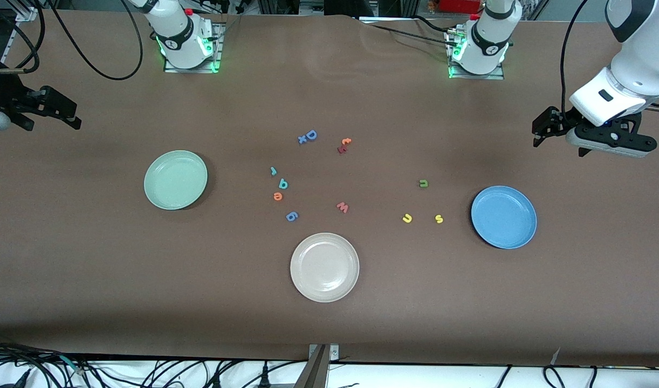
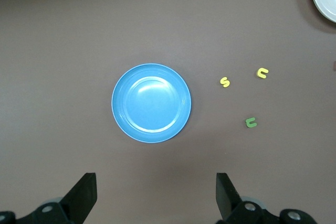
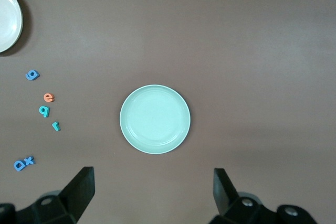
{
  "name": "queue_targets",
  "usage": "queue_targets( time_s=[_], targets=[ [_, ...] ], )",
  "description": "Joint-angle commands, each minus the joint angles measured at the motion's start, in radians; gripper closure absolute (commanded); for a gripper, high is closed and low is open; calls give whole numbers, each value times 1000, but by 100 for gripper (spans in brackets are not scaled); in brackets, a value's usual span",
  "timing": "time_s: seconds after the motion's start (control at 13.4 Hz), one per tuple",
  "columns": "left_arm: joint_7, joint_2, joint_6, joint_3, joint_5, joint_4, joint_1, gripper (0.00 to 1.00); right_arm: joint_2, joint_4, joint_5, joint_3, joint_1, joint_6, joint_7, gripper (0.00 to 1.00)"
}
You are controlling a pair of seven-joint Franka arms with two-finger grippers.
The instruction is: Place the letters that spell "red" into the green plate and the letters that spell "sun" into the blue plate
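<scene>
The green plate [image 1: 176, 179] lies toward the right arm's end of the table. Beside it, toward the table's middle, are the teal "r" [image 1: 273, 171], teal "q" [image 1: 282, 184] and orange "e" [image 1: 277, 196]. The blue plate [image 1: 503, 217] lies toward the left arm's end. Close by it are the green "n" [image 1: 423, 183], yellow "u" [image 1: 407, 218] and yellow "s" [image 1: 439, 219]. My left gripper [image 2: 156, 198] hangs open and empty above bare table beside the blue plate [image 2: 151, 103]. My right gripper [image 3: 153, 195] hangs open and empty beside the green plate [image 3: 155, 119].
A beige-white plate [image 1: 324, 267] sits nearest the front camera, at mid-table. Other letters lie about: a blue "g" [image 1: 292, 216], a pinkish "w" [image 1: 342, 207], a blue "D" with an "x" [image 1: 308, 136], and an orange and red pair [image 1: 344, 145].
</scene>
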Motion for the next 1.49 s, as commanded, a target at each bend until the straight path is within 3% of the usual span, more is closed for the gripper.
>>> queue_targets(
  time_s=[0.0,1.42],
  targets=[
    [-13,10,-25,-3,25,27,3,0,3,15,18,0,1,-8,0,0],
    [-21,12,-47,-1,24,40,3,0,2,15,18,0,1,-23,1,0]
  ],
)
